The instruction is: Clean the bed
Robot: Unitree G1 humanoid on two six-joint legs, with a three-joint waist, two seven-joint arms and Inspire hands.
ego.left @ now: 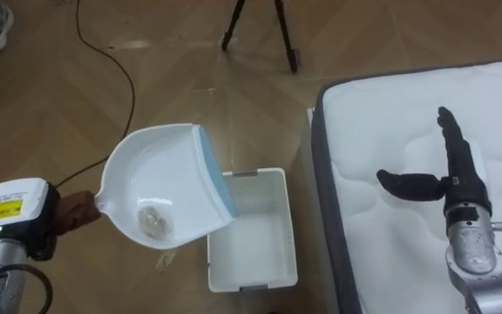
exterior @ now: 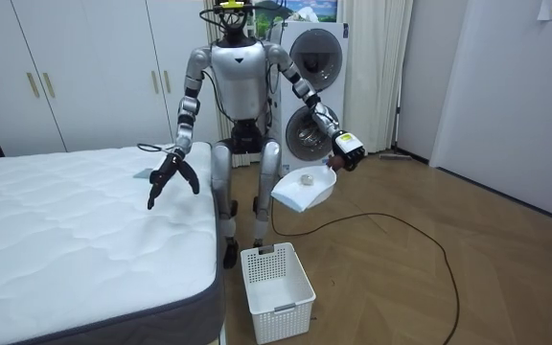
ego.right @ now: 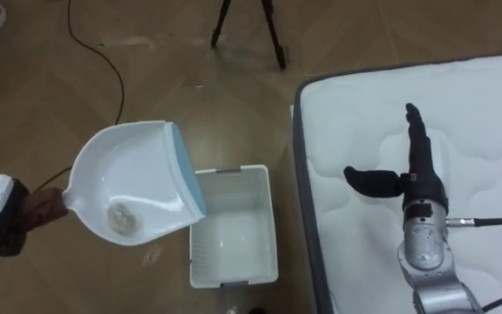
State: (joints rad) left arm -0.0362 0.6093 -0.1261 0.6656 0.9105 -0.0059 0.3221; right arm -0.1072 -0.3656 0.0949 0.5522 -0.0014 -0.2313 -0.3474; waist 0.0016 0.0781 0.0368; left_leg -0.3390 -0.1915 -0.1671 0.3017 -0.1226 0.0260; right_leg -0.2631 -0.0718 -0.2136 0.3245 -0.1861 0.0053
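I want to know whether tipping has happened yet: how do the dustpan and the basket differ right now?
The dustpan is held off the floor by the left hand at its handle; the basket stands on the floor beside the bed. The dustpan holds a small pale clump; the basket looks empty. The dustpan is a shallow scoop with a blue lip; the basket is a deep slotted box. Both are white.

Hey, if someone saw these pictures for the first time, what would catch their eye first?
Probably the white dustpan, held up by its handle in the left hand, with a small crumpled scrap lying in it. Below its blue lip a white basket stands on the wooden floor, and the right hand hangs open above the white mattress.
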